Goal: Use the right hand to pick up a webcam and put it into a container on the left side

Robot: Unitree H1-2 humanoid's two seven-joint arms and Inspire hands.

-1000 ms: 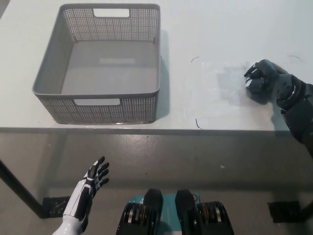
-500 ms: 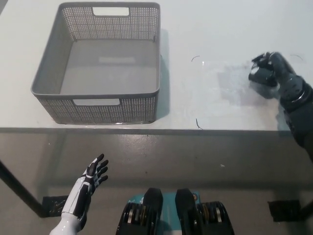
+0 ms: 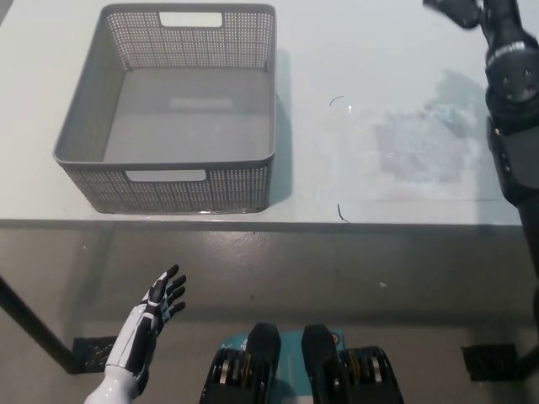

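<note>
Right hand (image 3: pixel 461 10): located at the upper right corner of the frame, raised above the counter (image 3: pixel 362 168), partly cut off by the top edge. A dark object is visible at the fingers, presumably the webcam (image 3: pixel 448 10); whether the hand is closed on it cannot be determined. The black right arm (image 3: pixel 514 109) extends down the right edge of the frame.

Left hand (image 3: pixel 160 305): lower left of the frame, below the counter front edge, fingers spread, holding nothing.

Container (image 3: pixel 88 118): grey perforated basket, upper left of the frame, standing on the counter, interior empty. Faint smudges mark the counter surface right of centre.
</note>
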